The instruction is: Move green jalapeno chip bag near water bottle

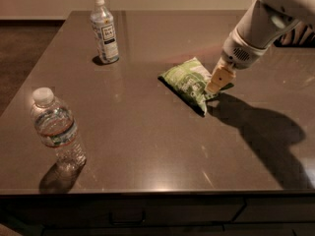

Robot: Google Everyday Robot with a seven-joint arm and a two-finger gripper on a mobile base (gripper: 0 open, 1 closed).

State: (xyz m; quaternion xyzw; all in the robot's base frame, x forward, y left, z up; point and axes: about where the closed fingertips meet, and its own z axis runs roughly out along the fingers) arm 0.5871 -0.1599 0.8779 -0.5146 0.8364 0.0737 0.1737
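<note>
The green jalapeno chip bag point(188, 82) lies flat on the dark table point(147, 132), right of the middle, with its darker end toward the front. The gripper point(216, 84) comes down from the upper right and sits at the bag's right edge, touching or just over it. The water bottle point(58, 131) stands upright near the front left of the table, clear and ribbed with a white cap and a coloured label band. It is far from the bag.
A taller slim bottle point(105, 30) with a white label stands at the back left. The arm's shadow point(266, 132) falls on the table at the right. The table's front edge runs along the bottom.
</note>
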